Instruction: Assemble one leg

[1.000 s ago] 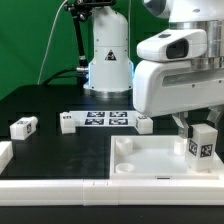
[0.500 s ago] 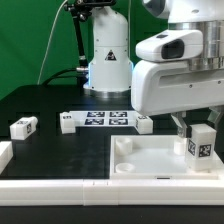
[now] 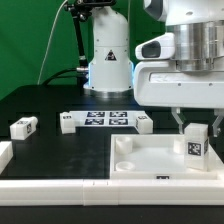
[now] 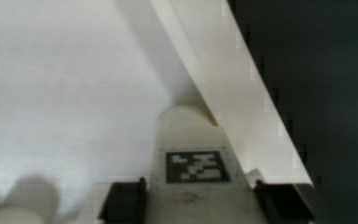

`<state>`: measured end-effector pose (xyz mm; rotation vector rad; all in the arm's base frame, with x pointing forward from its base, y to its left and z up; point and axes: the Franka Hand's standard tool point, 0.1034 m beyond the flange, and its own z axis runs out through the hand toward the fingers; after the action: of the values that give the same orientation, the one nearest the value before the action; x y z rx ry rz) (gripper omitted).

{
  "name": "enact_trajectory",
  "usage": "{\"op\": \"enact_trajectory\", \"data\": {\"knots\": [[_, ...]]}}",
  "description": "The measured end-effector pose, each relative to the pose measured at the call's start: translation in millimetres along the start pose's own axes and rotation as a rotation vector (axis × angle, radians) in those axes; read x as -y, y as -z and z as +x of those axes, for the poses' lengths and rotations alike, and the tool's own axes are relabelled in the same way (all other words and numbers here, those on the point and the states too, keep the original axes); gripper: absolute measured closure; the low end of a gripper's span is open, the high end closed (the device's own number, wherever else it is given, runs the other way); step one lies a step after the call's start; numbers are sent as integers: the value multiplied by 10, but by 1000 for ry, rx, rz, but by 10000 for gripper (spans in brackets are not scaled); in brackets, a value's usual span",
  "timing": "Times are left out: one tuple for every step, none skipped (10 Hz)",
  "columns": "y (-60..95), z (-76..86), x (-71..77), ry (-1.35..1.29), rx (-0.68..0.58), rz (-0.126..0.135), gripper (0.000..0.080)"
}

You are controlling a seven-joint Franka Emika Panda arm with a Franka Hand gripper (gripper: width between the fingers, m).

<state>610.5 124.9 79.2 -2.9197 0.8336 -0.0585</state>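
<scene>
My gripper (image 3: 195,128) is shut on a leg (image 3: 195,143), a small white block with a black-and-white tag, held upright over the right part of the large white tray-like piece (image 3: 140,165). In the wrist view the leg (image 4: 197,170) sits between my two black fingertips (image 4: 126,198), above the tray's flat inside next to its raised rim (image 4: 229,80). Two more legs lie on the black table: one at the exterior view's left (image 3: 23,126), one by the left end of the marker board (image 3: 67,122).
The marker board (image 3: 108,119) lies behind the tray, with another small white block (image 3: 143,123) at its right end. A white rail (image 3: 60,188) runs along the front edge. The robot base (image 3: 108,55) stands at the back.
The arm's wrist has turned, so the gripper body now faces differently. The leg stays in the gripper and is still at about the same place and height.
</scene>
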Motion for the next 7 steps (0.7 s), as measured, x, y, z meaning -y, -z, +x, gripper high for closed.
{"op": "enact_trajectory", "data": {"knots": [[-2, -6, 5, -134, 10, 12, 507], [-3, -6, 9, -207, 16, 18, 507], [-3, -5, 11, -241, 19, 21, 507], [-5, -13, 19, -343, 24, 25, 507], [-5, -12, 18, -319, 24, 25, 507], [-7, -13, 17, -266, 24, 25, 390], [-4, -3, 18, -217, 22, 25, 390]]}}
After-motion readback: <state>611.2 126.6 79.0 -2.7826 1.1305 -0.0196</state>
